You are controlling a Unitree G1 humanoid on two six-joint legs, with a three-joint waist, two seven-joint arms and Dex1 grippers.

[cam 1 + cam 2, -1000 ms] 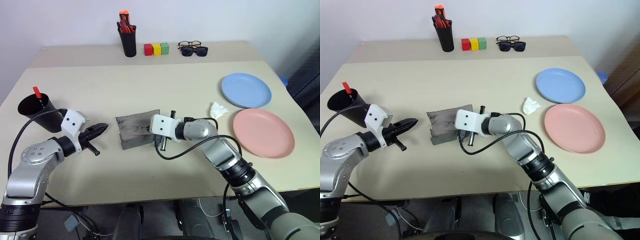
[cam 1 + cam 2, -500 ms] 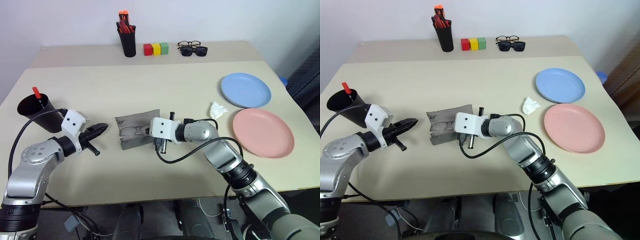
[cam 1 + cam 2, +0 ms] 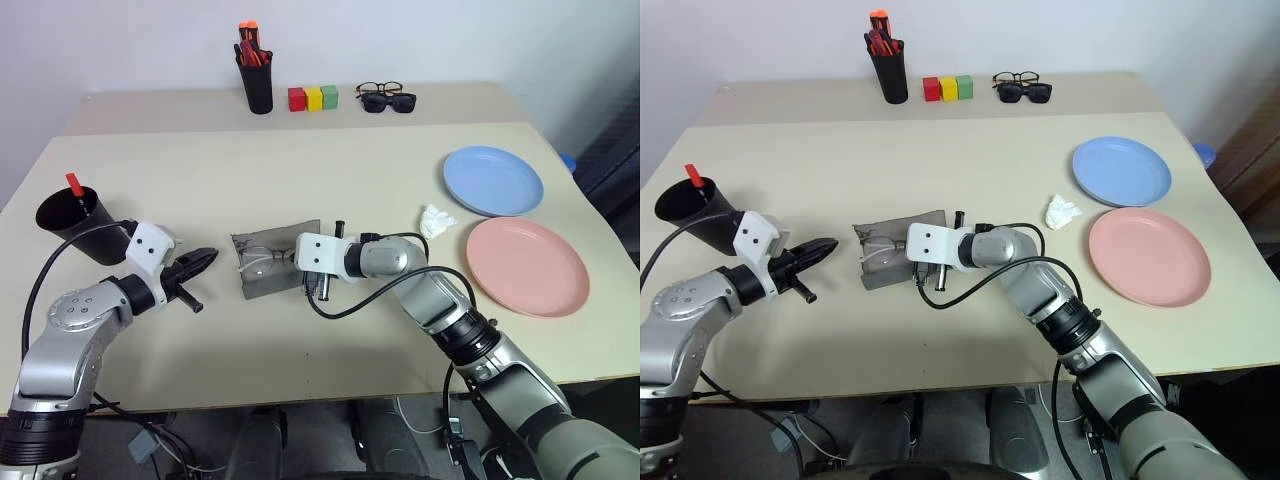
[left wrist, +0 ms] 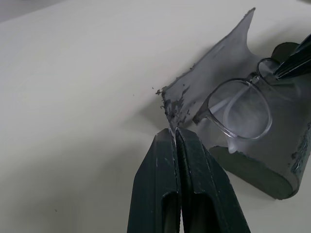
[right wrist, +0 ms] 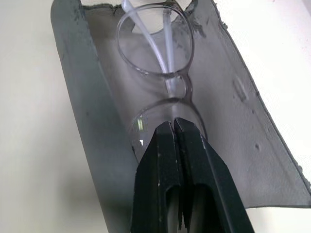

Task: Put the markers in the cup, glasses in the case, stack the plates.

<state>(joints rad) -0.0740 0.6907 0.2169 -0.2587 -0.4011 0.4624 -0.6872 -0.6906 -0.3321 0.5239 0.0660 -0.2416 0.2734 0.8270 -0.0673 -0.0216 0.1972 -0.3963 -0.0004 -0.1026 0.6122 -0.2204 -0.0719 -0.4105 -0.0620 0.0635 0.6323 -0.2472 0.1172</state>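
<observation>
Black right gripper [image 5: 173, 127] — fingers pinched together on the near lens rim of the glasses [image 5: 158, 48], which lie on the open grey felt case [image 3: 272, 262] at table centre. Your left gripper [image 4: 175, 141], closed and empty, hovers just left of the case. Judge the plastic frame light, springy, fragile — take it at the bridge, never a lens; the felt is soft.

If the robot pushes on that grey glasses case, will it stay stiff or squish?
The case would probably squish a bit: its flap lies open with a ragged, wavy edge, like soft felt. It looks light, so a push may slide it on the smooth table. The glasses lying on it look thin and likely bend easily.
</observation>
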